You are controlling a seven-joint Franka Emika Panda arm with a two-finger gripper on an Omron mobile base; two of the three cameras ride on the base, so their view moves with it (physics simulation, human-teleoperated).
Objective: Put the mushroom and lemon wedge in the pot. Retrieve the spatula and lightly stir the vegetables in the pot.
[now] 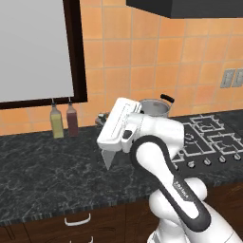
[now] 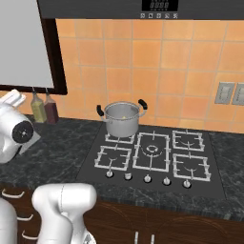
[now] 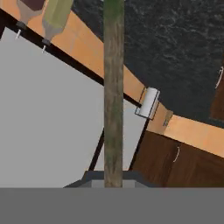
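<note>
My gripper (image 3: 113,178) is shut on the spatula, whose tan-brown handle (image 3: 113,87) runs straight up the middle of the hand view. In the left base view the light-grey blade (image 1: 110,159) hangs under the white hand, above the dark counter and left of the stove. The steel pot (image 2: 121,119) with two black handles stands on the back left burner, also seen behind the arm as the pot (image 1: 153,108). A yellowish patch, probably the lemon wedge (image 2: 125,113), shows inside it. The mushroom is hidden.
Two bottles (image 1: 57,122) (image 1: 72,119) stand against the tiled wall under the dark-framed window (image 1: 33,47), left of the hand. The black stove (image 2: 152,152) has several burners and a row of knobs. Dark counter (image 1: 42,166) stretches left of it.
</note>
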